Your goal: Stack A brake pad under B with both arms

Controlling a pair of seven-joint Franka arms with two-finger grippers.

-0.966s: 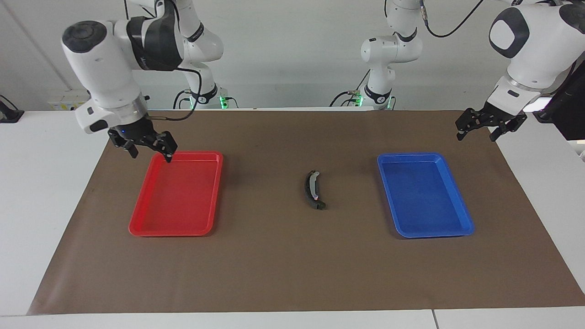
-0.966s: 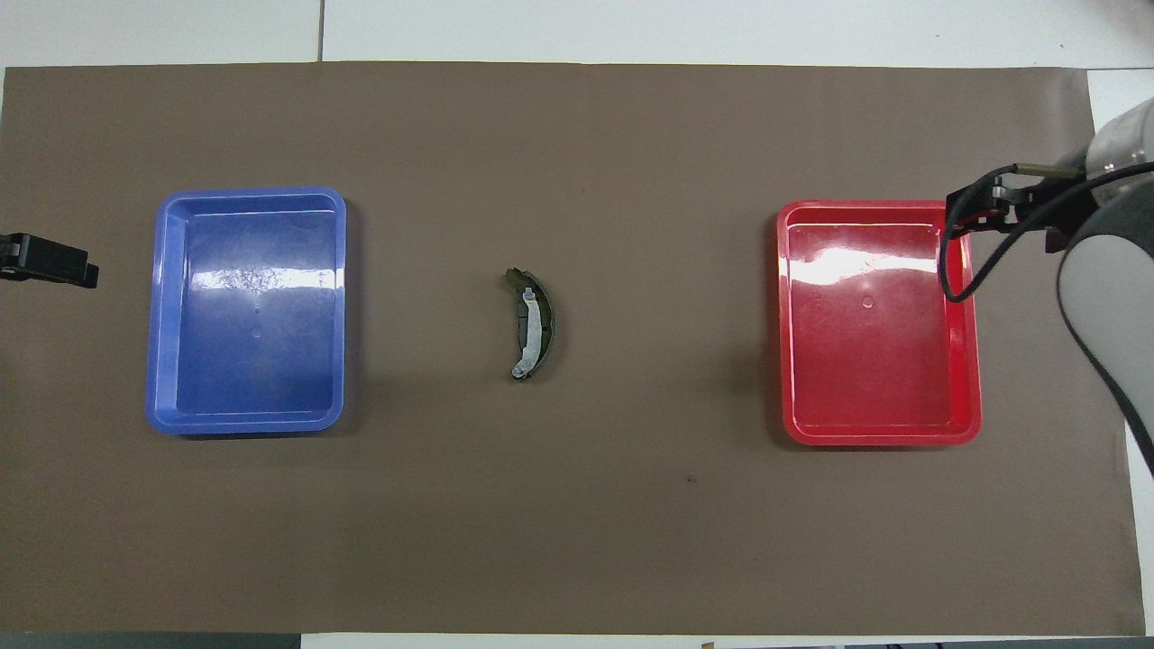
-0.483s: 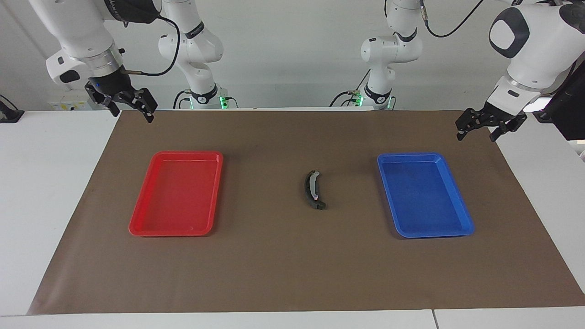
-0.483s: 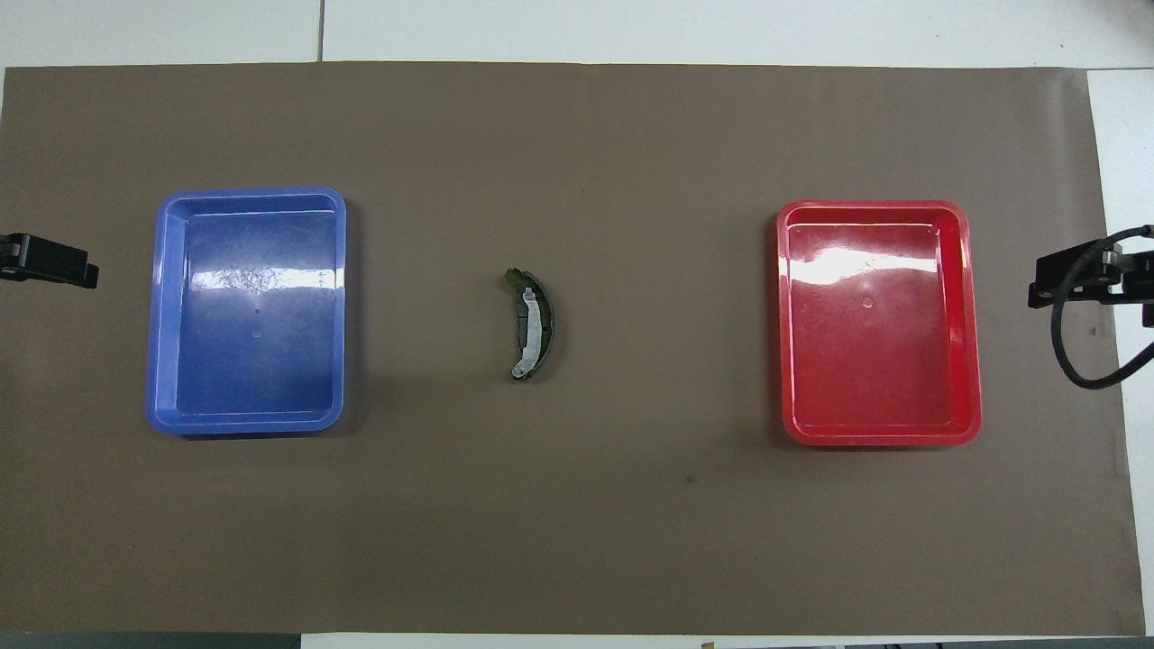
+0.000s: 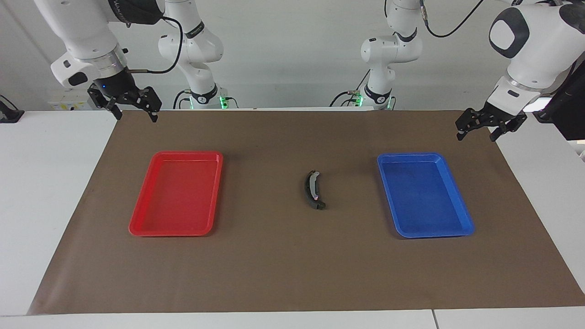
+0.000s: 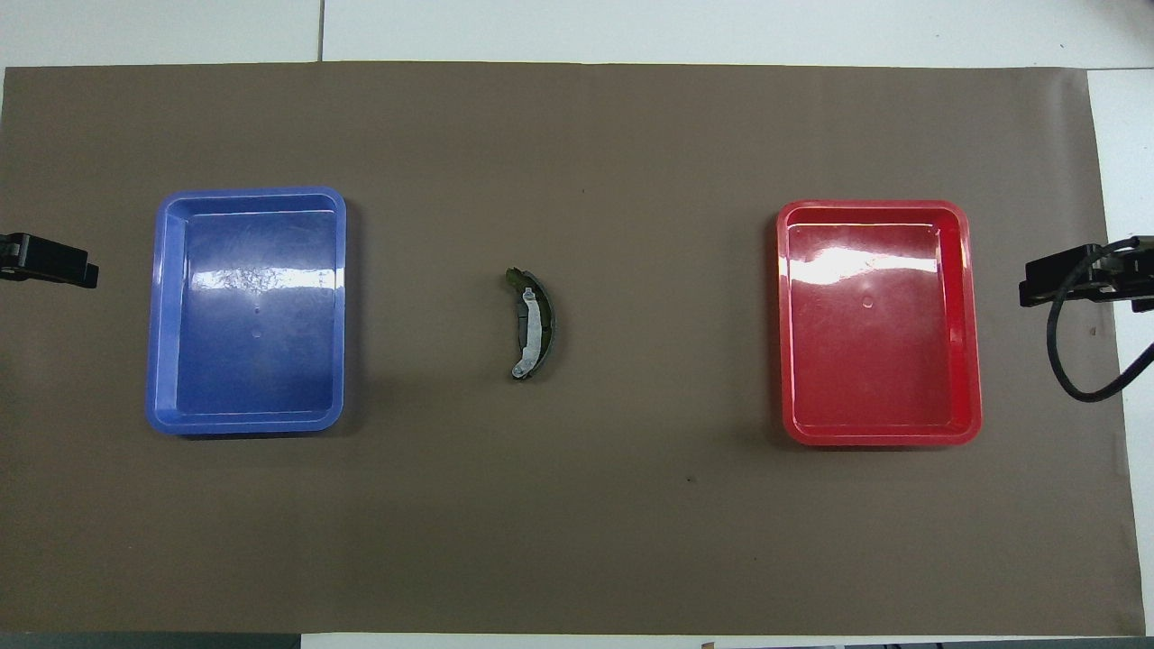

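Observation:
B (image 5: 311, 185) (image 6: 534, 326), a black crescent with a silvery band, lies in the middle of the mat between the two trays. A brake pad (image 5: 319, 206) (image 6: 514, 276) shows only as a dark tip sticking out from under B at the end farther from the robots. My right gripper (image 5: 135, 116) (image 6: 1037, 284) hangs open and empty over the mat's edge at the right arm's end. My left gripper (image 5: 476, 135) (image 6: 63, 261) waits open and empty over the mat's edge at the left arm's end.
An empty red tray (image 5: 139, 227) (image 6: 966, 424) lies toward the right arm's end, an empty blue tray (image 5: 461, 228) (image 6: 162, 410) toward the left arm's end. The brown mat (image 5: 292, 274) covers most of the white table.
My right gripper has risen from over the red tray's corner and drawn back over the mat's edge. The left arm, B and the pad have not moved.

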